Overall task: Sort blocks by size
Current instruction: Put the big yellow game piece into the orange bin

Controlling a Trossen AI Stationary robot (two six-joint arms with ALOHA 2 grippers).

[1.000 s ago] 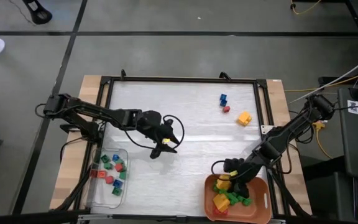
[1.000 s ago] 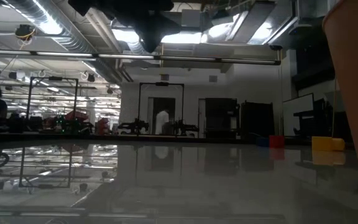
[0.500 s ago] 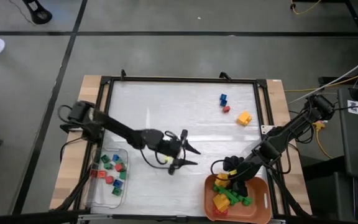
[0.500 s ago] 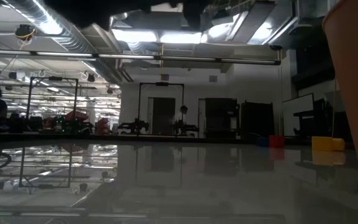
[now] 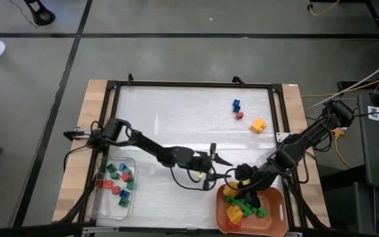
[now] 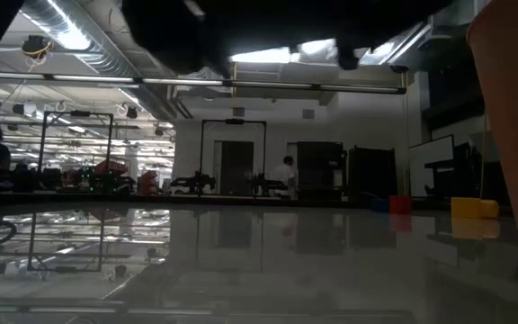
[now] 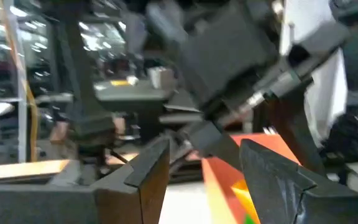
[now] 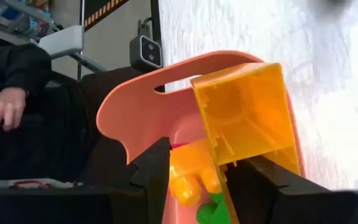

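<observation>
Left arm is reaching across the white surface (image 5: pixel 176 112) from its left edge toward the orange tray (image 5: pixel 278 212) at the near right corner. Left tool (image 5: pixel 210 172) is hanging just short of the tray's rim; fingers are standing apart, and a small yellow-green bit is showing behind them in the high view.

Right arm is bending in from the right edge, wrist angled down over the tray. Right tool (image 8: pixel 194 167) is carrying a large yellow hollow brick (image 8: pixel 244 115) hooked on its right finger, the left finger (image 8: pixel 151 168) standing clear, just above the tray's pile.

Blocks: long yellow, green and red bricks (image 5: pixel 241 212) are lying in the orange tray; small red, green and blue cubes (image 5: pixel 118 181) are sitting in the clear bin (image 5: pixel 102 204) near left. A blue block (image 5: pixel 236 105), a red block (image 5: pixel 239 115) and a yellow block (image 5: pixel 259 124) are resting loose at the far right of the surface.
</observation>
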